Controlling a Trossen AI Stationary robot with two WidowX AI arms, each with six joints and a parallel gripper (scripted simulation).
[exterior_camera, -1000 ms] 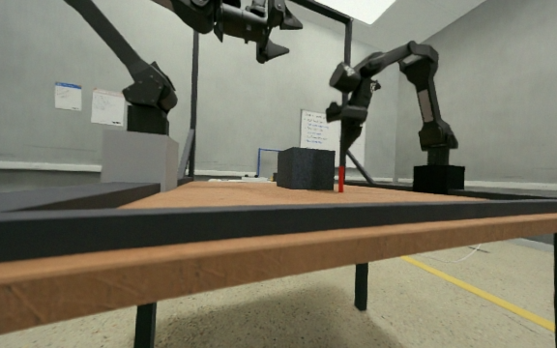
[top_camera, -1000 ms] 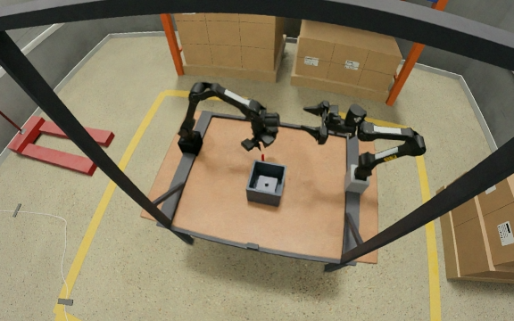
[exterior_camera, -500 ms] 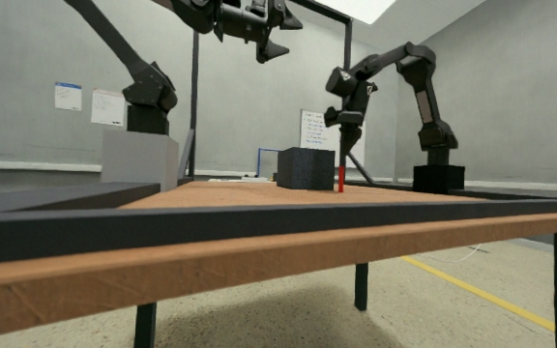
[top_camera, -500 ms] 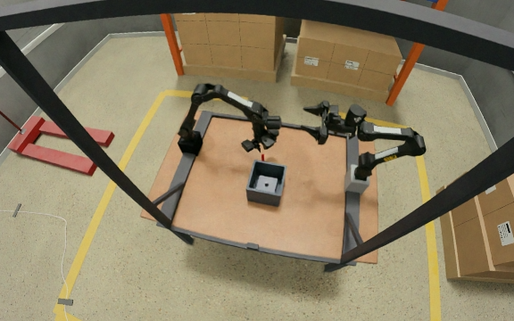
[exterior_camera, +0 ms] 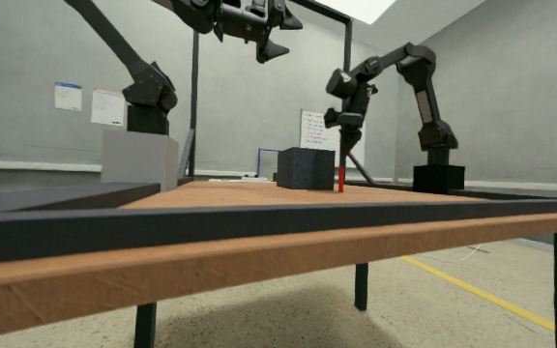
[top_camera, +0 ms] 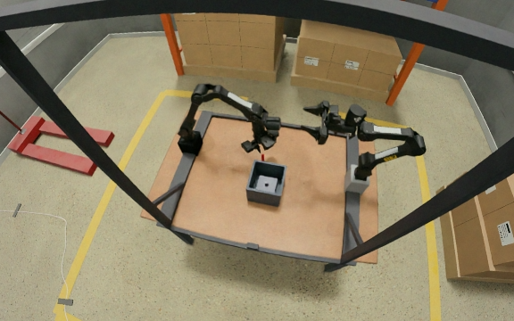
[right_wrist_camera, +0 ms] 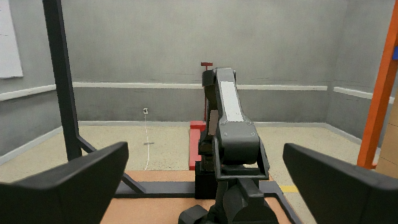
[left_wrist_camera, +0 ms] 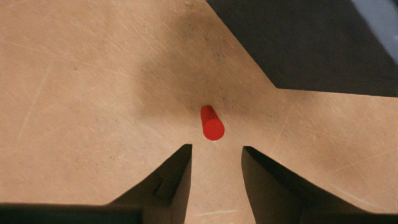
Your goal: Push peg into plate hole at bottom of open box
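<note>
The red peg (top_camera: 262, 157) (exterior_camera: 340, 179) (left_wrist_camera: 213, 130) stands upright on the table, beside the box. The open dark grey box (top_camera: 263, 196) (exterior_camera: 306, 169) (left_wrist_camera: 320, 50) has a light plate (top_camera: 273, 182) at its bottom, with a dark hole in the plate's middle. My left gripper (top_camera: 259, 150) (exterior_camera: 344, 149) (left_wrist_camera: 216, 152) points down just above the peg, part open and empty. In the left wrist view the peg's top shows slightly beyond the gap between the fingertips. My right gripper (top_camera: 304, 119) (exterior_camera: 295, 38) is wide open and empty, high over the table's far right part in the top view.
The wooden table (top_camera: 221, 214) (exterior_camera: 220, 195) has a dark raised frame (top_camera: 252, 245) (exterior_camera: 278, 215) along its edges. The box wall stands close beside the peg. Dark posts rise from the table's corners. Shelving with cartons stands behind the table.
</note>
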